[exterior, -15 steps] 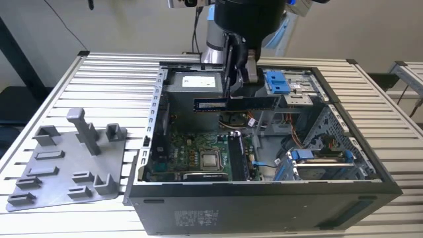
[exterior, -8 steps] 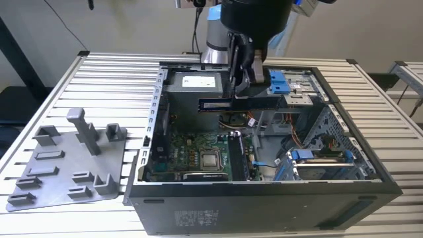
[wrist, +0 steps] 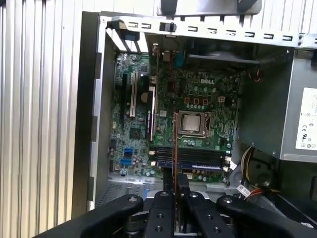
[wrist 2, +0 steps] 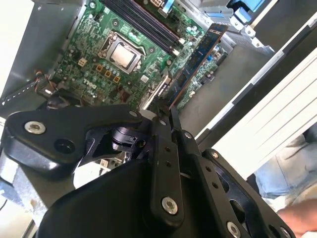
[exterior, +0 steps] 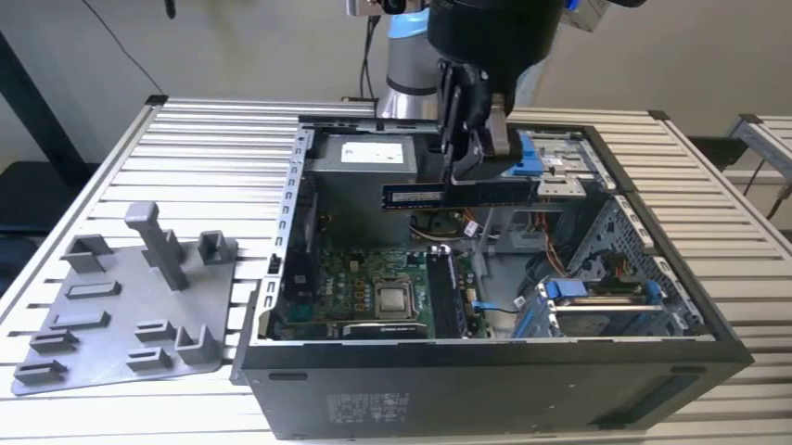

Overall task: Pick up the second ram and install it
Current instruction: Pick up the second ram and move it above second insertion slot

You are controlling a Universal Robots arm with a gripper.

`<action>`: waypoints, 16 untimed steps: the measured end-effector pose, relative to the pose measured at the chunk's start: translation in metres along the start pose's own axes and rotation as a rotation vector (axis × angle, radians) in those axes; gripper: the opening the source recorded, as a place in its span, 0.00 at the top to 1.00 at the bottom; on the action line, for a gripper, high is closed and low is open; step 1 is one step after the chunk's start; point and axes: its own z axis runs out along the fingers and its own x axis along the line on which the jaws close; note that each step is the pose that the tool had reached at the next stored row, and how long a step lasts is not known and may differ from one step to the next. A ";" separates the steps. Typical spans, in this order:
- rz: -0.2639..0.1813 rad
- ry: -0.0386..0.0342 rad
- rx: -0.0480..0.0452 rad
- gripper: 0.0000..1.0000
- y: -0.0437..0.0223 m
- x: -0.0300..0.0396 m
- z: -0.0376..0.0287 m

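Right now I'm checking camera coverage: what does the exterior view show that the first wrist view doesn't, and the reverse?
Exterior view adds: the grey peg tray on the exterior view's left, and the second ram side-on, level above the open case. First wrist view adds: the ram edge-on, crossing the memory slots. Both: the gripper shut on the ram, the motherboard, the power supply.

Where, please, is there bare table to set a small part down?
Bare slats of the table lie between the grey tray and the far edge, at the exterior view's left of the computer case, and along its right. Inside the case it is crowded, with the gripper holding the second ram above it.
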 end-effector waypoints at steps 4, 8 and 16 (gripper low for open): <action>0.000 0.0000 0.0000 0.86 -0.0055 0.0003 0.0001; 0.000 -0.0001 0.0000 0.86 -0.0097 0.0006 0.0001; 0.000 0.0000 0.0000 0.86 -0.0210 0.0013 0.0002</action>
